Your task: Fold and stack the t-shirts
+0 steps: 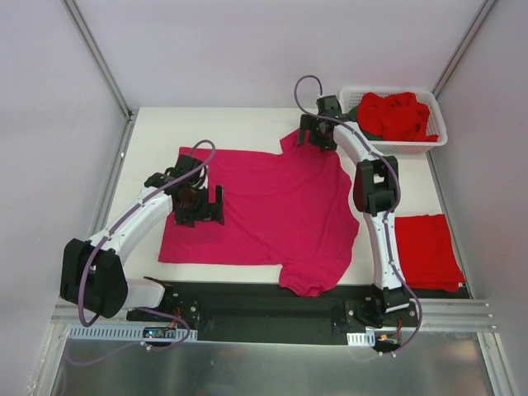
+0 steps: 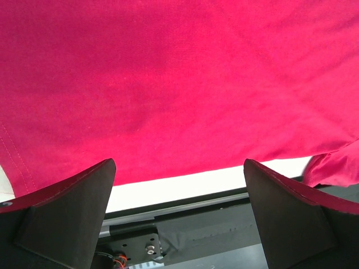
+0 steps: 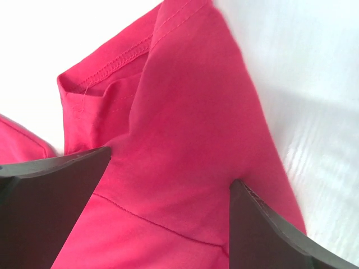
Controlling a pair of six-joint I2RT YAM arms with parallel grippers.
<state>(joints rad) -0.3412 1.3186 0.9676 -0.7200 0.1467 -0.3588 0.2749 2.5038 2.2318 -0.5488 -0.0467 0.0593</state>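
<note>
- Magenta-pink cotton t-shirt [image 1: 272,210] lies spread flat mid-bench, hem to the left, one sleeve far and one near.
- One red t-shirt folded into a square [image 1: 427,247] sits near-right. More red ones are heaped in the white slotted plastic basket [image 1: 400,148], far right.
- Right hand [image 3: 168,168] is wide open and empty, over the far sleeve. Left hand [image 2: 178,163] is wide open and empty, over the body by the hem.
- Looks like the first fold of the pink shirt. The next move needs pinches on the far sleeve and far hem edge, then a carry toward near.

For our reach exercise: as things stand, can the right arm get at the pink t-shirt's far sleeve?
Probably yes: the open right gripper hangs right over that sleeve, with nothing between them.
</note>
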